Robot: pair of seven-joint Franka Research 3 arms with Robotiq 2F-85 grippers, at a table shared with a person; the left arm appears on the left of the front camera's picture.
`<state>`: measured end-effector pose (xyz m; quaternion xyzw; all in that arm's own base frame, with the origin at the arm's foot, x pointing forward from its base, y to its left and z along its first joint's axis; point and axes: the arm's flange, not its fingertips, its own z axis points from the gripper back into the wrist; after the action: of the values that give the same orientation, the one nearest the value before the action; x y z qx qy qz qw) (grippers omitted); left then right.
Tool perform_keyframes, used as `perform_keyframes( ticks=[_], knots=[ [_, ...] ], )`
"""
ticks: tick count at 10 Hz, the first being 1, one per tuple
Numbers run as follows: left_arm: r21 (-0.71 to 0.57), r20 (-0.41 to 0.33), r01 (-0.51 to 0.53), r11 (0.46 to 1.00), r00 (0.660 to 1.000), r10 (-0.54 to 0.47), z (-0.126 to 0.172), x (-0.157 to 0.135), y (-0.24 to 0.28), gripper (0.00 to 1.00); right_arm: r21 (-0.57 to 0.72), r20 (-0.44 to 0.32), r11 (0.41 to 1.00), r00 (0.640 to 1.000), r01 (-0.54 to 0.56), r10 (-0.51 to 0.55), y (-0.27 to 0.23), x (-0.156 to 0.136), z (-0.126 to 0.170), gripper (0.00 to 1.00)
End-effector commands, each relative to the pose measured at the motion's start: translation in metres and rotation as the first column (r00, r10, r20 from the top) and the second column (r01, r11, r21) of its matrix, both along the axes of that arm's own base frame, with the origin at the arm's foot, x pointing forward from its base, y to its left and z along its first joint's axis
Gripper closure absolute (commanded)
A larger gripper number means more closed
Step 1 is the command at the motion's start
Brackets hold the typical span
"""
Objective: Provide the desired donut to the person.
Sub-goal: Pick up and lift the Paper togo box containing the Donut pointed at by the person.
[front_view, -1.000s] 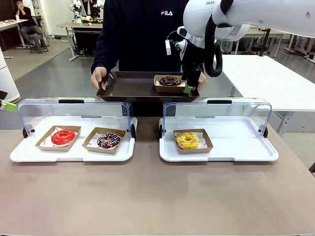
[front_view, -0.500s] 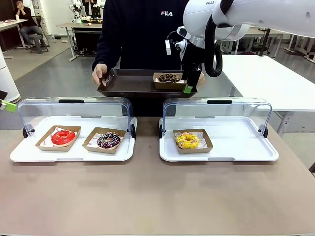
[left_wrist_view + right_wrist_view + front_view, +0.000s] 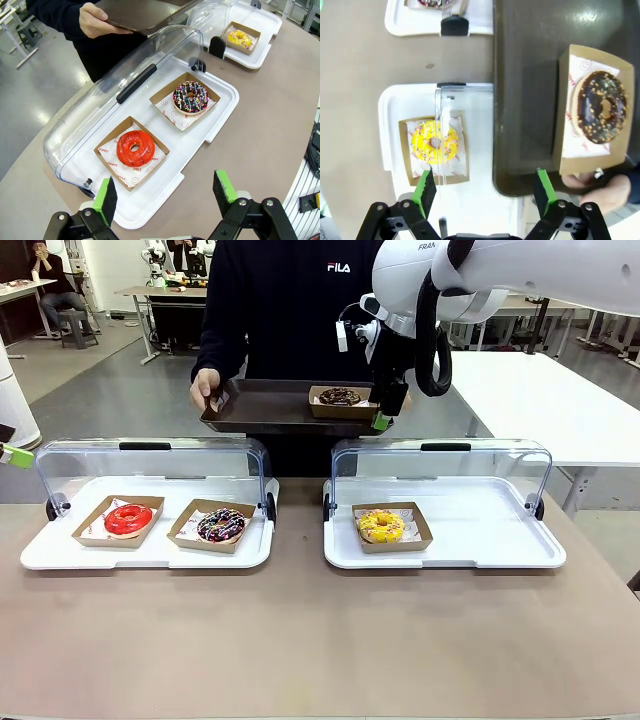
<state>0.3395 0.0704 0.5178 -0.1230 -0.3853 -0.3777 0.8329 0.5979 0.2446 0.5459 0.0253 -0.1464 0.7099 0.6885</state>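
The person [image 3: 290, 300] in a black FILA sweatshirt holds a dark tray [image 3: 265, 410] in both hands beyond the table. On it rests a chocolate donut [image 3: 340, 396] in a cardboard box. My right gripper [image 3: 385, 412] hangs open at the tray's right end, just beside the box, holding nothing. From the right wrist the chocolate donut [image 3: 600, 114] lies on the dark tray [image 3: 530, 100], with the person's hand [image 3: 600, 190] at its rim and the right gripper [image 3: 483, 186] open. My left gripper [image 3: 165, 189] hovers open above the left white tray [image 3: 220, 112].
The left white tray [image 3: 150, 555] carries a red donut [image 3: 128, 519] and a sprinkled chocolate donut [image 3: 221, 525]. A yellow donut [image 3: 381, 526] sits on the right white tray [image 3: 480, 550]. Both clear lids stand raised along the far side. Bare tabletop stretches in front.
The person has lifted the dark tray with the chocolate donut a little and drawn it back. My right gripper stays open beside it, nearly unmoved.
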Motion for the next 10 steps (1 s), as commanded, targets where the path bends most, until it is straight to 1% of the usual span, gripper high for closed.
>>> perform_keyframes(
  ticks=[1, 2, 3, 5, 6, 7, 8, 10],
  knots=[
    [-0.005, 0.003, 0.005, 1.000, 1.000, -0.005, -0.001, 0.000, 0.001, 0.00, 0.127, 0.041, 0.992, 0.999, -0.011, 0.006, -0.052, -0.054, 0.047, 0.00],
    [-0.005, 0.003, 0.005, 1.000, 1.000, -0.005, -0.001, 0.000, 0.001, 0.00, 0.195, 0.060, 0.980, 0.998, -0.035, 0.024, -0.079, -0.087, 0.057, 0.00],
    [-0.005, 0.003, 0.005, 1.000, 1.000, -0.005, -0.001, 0.000, 0.001, 0.00, 0.238, 0.073, 0.971, 0.997, -0.036, 0.019, -0.104, -0.109, 0.056, 0.00],
    [-0.005, 0.003, 0.005, 1.000, 1.000, -0.005, -0.001, 0.000, 0.001, 0.00, 0.301, 0.123, 0.954, 0.992, -0.011, -0.028, -0.153, -0.144, 0.042, 0.00],
    [-0.005, 0.003, 0.005, 1.000, 1.000, -0.005, -0.001, 0.000, 0.001, 0.00, 0.353, 0.135, 0.935, 0.991, -0.026, -0.023, -0.178, -0.157, 0.033, 0.00],
    [-0.005, 0.003, 0.005, 1.000, 1.000, -0.005, -0.001, 0.000, 0.001, 0.00, 0.424, 0.140, 0.906, 0.987, 0.012, -0.078, -0.206, -0.168, 0.022, 0.00],
    [-0.005, 0.003, 0.005, 1.000, 1.000, -0.005, -0.001, 0.000, 0.001, 0.00, 0.480, 0.133, 0.877, 0.985, 0.033, -0.110, -0.229, -0.176, 0.011, 0.00],
    [-0.005, 0.003, 0.005, 1.000, 1.000, -0.005, -0.001, 0.000, 0.001, 0.00, 0.527, 0.113, 0.848, 0.985, 0.054, -0.133, -0.262, -0.184, -0.002, 0.00]
  ],
)
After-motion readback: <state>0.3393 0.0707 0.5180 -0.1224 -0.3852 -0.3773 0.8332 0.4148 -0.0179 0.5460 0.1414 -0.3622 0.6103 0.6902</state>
